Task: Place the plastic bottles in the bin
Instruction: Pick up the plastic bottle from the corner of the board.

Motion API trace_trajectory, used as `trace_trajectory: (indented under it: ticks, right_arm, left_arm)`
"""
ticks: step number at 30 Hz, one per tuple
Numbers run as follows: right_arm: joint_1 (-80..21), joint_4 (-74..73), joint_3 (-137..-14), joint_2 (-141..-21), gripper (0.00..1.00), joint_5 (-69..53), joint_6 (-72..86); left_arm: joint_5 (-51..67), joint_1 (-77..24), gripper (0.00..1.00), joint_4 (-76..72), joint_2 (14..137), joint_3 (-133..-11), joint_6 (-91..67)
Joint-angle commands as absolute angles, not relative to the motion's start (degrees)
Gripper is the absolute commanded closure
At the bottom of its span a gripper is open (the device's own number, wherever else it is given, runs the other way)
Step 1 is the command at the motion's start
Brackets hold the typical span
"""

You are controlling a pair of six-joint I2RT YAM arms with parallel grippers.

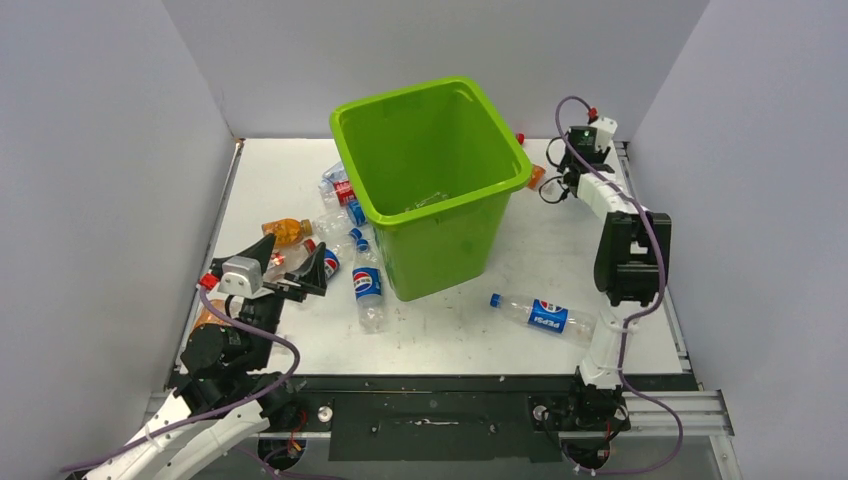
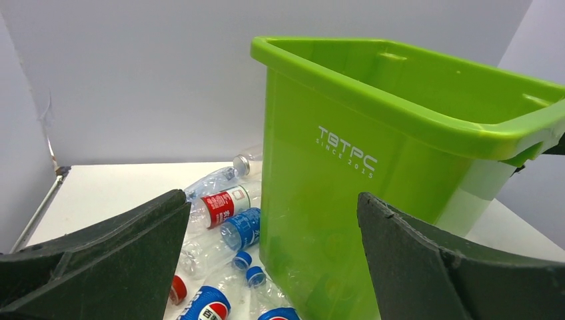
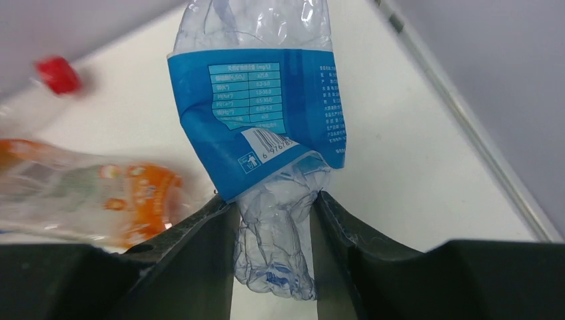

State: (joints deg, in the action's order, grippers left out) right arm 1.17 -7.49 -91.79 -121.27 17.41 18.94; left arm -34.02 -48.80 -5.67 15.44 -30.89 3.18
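In the right pincer (image 3: pixel 273 204), blue-labelled bottle (image 3: pixel 266 100), TBTPC on bin (image 2: pixel 320 220)

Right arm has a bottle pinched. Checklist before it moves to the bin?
1. Grip: right gripper pinches the crumpled clear plastic bottle with the blue label at its narrow end: ok.
2. That bottle lifted off the white table: cannot tell.
3. Orange-labelled clear bottle free of the gripper: ok, it lies close beside it.
4. Large lime-green plastic bin upright, mouth unobstructed: ok.
5. Left gripper open, high at the bin's left, out of the path: ok.
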Motion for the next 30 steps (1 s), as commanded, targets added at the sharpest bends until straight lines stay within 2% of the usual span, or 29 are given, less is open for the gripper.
trace_trajectory:
  ticks: [1,5,15,18,24,27,30]
  right_arm:
    - [-3.54,-5.96,-90.92,-105.93,0.95,26.72,23.30]
    - [-6.78,-5.53,-86.18,-94.26,0.95,31.21,30.13]
    - [-10.53,-0.47,-76.95,-69.83,0.95,23.39,34.75]
    - [-10.65,1.75,-72.93,-62.58,0.95,13.05,36.23]
    - [-11.11,11.03,-53.38,-40.22,0.95,-10.98,41.34]
    - [-11.15,11.86,-52.07,-33.10,0.95,-22.05,40.87]
    - [-11.47,10.33,-53.74,-29.63,0.95,-31.63,38.94]
  left_arm:
    - [-35.21,-48.25,0.04,-7.55,14.15,-32.12,2.98]
    - [-35.27,-48.27,0.04,-7.70,15.39,-31.99,3.17]
    - [-35.59,-48.12,0.04,-7.29,15.87,-32.08,3.01]
    - [-36.35,-48.25,0.04,-7.21,15.58,-32.09,3.92]
    - [-36.93,-48.36,0.04,-8.64,11.89,-33.77,1.57]
    - [-30.93,-48.27,0.04,-11.58,10.96,-37.32,-3.29]
    - [-29.62,-48.38,0.04,-10.12,15.74,-44.22,-11.88]
